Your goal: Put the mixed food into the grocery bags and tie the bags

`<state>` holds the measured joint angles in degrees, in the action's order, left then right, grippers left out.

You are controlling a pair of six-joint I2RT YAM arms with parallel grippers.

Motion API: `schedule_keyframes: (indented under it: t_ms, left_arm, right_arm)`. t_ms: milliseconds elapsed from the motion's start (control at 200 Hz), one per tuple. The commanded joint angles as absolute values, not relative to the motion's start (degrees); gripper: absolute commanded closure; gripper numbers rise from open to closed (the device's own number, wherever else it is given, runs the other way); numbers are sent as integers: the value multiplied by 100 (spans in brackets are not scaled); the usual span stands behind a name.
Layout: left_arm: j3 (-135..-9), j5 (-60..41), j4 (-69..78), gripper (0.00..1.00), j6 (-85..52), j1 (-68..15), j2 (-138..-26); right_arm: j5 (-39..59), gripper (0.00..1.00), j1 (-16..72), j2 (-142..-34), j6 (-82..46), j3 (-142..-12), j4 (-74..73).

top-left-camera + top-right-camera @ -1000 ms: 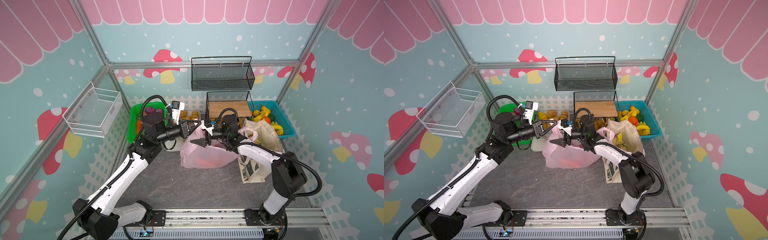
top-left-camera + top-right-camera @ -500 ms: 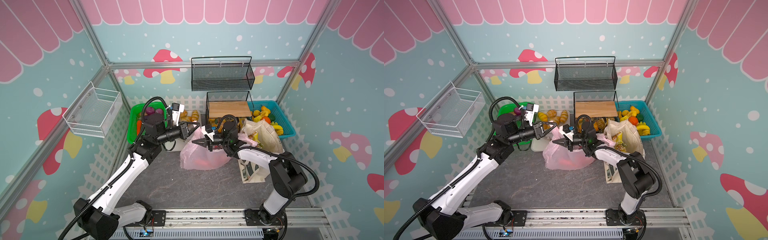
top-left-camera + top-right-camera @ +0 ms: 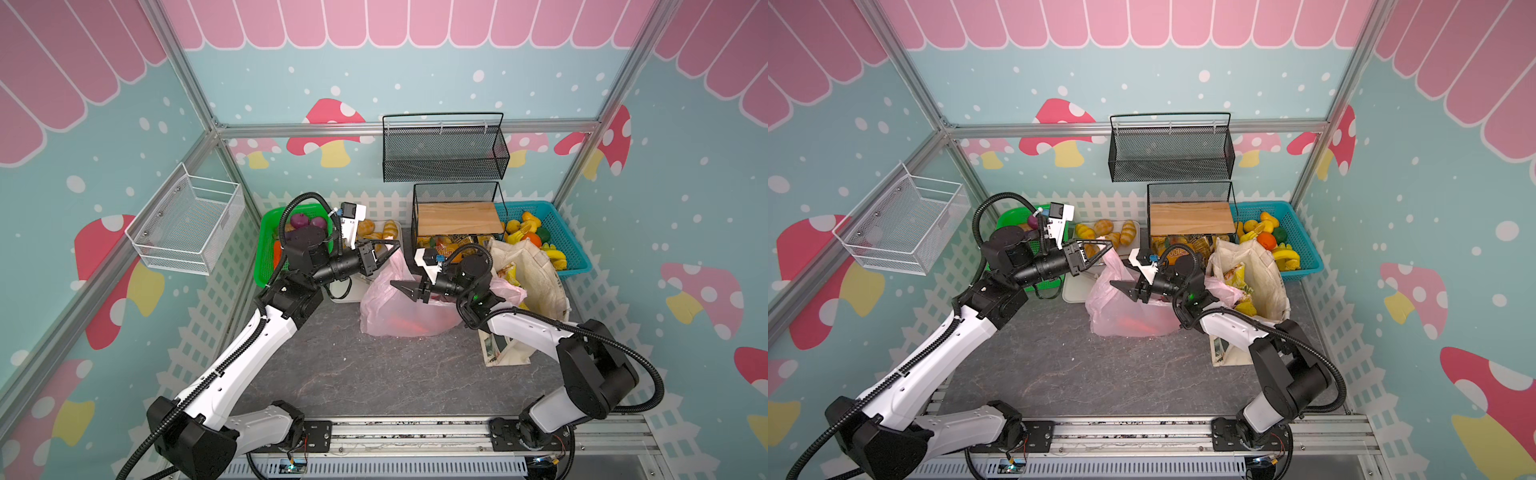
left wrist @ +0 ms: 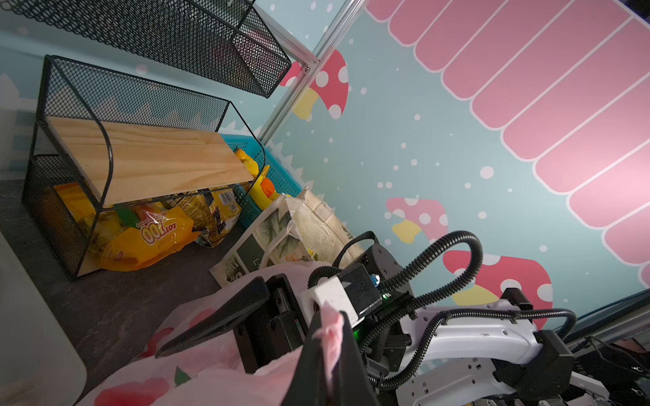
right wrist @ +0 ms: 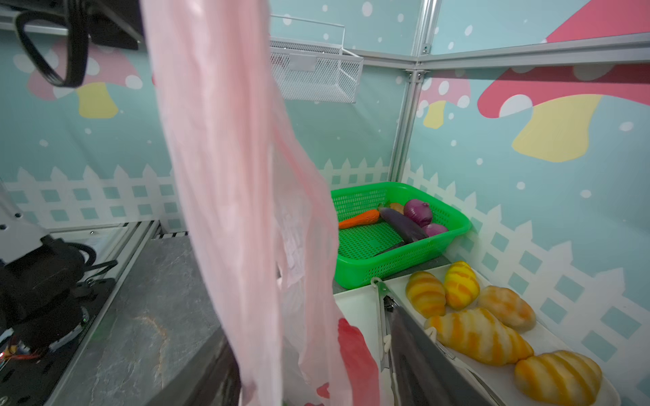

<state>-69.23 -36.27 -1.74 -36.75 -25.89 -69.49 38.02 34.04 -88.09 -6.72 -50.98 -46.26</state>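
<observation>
The left gripper [image 3: 394, 246] was clamped tight on a handle of the pink plastic bag [image 3: 403, 318], holding it up taut. The right gripper [image 3: 409, 290] stood wide open, gripping nothing, with the stretched plastic hanging between its jaws. The bag sat mid-table, just beside the canvas tote [image 3: 534, 270].

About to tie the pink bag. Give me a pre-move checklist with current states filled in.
1. Left gripper shut on pink bag handle: ok.
2. Right gripper open: ok.
3. Other handle gripped: not ok, lies loose beside the right arm.
4. Food loaded: ok, red shape shows through.
5. Pink bag resting on table: ok.
6. Canvas tote tied: not ok, mouth open.
</observation>
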Motion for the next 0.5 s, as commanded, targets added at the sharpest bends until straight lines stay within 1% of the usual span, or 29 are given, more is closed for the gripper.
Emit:
schedule_keyframes:
  t_ms: [0,120,250,415,495]
  left_arm:
    - [-6825,-3761,113,100,-3877,-2549,-6939]
    - [-6812,-3765,158,100,-3905,-2549,-6952]
    - [-6811,-3766,171,100,-3924,-2549,-6943]
    - [-6789,-3775,211,100,-3963,-2549,-6943]
    - [-6790,-3776,231,100,-3980,-2549,-6943]
  right_arm:
    - [2913,24,3683,-8593,-517,-5075,-4968]
    - [1952,23,3936,-8569,-583,-5200,-4975]
    - [1148,24,4258,-8734,-603,-5406,-5101]
    - [-396,36,4581,-9015,-1131,-5476,-5354]
    - [-1003,47,4693,-9209,-1391,-5467,-5295]
